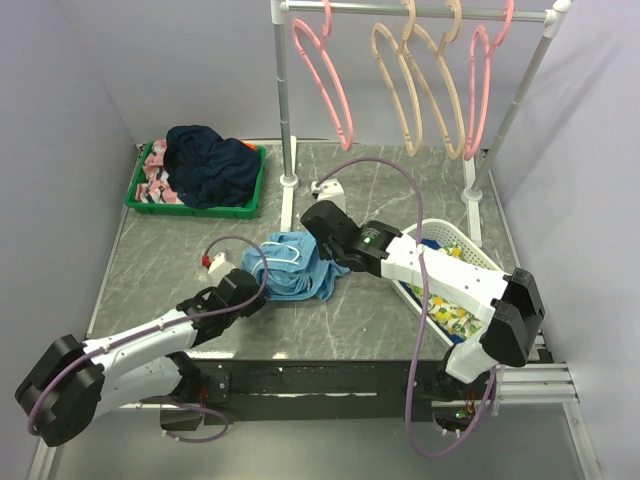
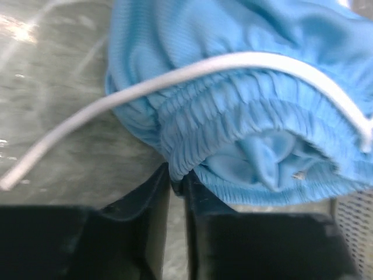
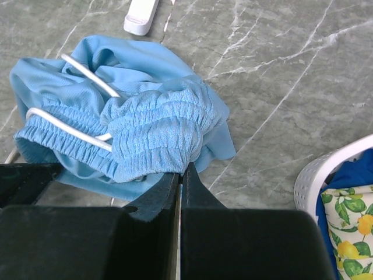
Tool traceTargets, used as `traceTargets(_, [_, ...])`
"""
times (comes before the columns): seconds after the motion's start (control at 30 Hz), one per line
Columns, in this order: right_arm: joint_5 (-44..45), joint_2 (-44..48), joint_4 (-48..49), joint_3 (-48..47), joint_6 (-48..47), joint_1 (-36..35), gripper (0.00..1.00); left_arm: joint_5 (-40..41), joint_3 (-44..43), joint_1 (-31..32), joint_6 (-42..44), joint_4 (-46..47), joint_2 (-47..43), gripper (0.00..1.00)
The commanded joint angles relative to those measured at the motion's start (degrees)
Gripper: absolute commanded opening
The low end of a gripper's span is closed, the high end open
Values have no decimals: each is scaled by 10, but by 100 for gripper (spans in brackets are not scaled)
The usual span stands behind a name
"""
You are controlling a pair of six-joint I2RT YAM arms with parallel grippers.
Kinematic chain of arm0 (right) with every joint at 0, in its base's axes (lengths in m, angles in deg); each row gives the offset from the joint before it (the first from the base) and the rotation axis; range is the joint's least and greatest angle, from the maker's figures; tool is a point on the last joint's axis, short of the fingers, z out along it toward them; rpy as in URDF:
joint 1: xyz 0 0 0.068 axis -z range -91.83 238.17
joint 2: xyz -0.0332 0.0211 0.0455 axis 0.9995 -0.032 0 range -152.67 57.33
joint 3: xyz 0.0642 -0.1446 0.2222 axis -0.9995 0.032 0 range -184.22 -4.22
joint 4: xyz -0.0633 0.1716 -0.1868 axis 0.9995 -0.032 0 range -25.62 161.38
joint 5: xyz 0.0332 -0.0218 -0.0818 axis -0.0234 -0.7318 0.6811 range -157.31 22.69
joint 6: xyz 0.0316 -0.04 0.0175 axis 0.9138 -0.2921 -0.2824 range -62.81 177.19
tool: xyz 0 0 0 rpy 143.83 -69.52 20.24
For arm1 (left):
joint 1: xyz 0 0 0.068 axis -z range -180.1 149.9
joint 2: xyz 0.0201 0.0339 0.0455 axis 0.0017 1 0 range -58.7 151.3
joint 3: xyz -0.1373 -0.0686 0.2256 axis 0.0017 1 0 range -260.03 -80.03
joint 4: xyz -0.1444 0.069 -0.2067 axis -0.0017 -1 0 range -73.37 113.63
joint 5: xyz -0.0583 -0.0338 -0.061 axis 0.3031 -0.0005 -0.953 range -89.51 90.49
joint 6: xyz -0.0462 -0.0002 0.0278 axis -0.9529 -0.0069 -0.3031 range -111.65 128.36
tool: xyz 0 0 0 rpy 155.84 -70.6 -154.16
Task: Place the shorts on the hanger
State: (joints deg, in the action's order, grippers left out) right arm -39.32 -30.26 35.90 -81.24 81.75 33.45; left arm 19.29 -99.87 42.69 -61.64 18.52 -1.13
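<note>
The sky-blue shorts (image 1: 292, 266) lie bunched on the table's middle, white drawstring (image 2: 192, 73) showing. My left gripper (image 1: 256, 284) is shut on the elastic waistband at the shorts' left edge (image 2: 178, 175). My right gripper (image 1: 322, 232) is shut on the waistband at the shorts' right side (image 3: 181, 170); the gathered waistband (image 3: 154, 131) bulges just past the fingertips. Two pink hangers hang on the rail at the back, one at the left (image 1: 325, 75) and one at the right (image 1: 480, 80).
Two tan hangers (image 1: 415, 85) hang between the pink ones on the white rack (image 1: 284, 110). A green tray (image 1: 140, 195) with a dark navy garment (image 1: 210, 165) sits back left. A white basket (image 1: 470, 262) with lemon-print cloth (image 3: 349, 233) stands right.
</note>
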Motion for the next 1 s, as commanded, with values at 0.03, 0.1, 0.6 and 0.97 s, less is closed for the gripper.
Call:
traceTargets(0.03, [21,42,-6,-43,6,5,0,98,-50,2,10,-102,-41,1])
traceTargets(0.1, [22,58,-4,-59,8,10,0,136,-132,2,57,-171,-77,1])
traceTargets(0.6, [25,154,-37,-351,1,32,0,201,-905,-5,463,-346,51,1])
traceTargets(0.97, [-93,232,15,-39,83,40,0,144,-638,-6,329,-381,-44,1])
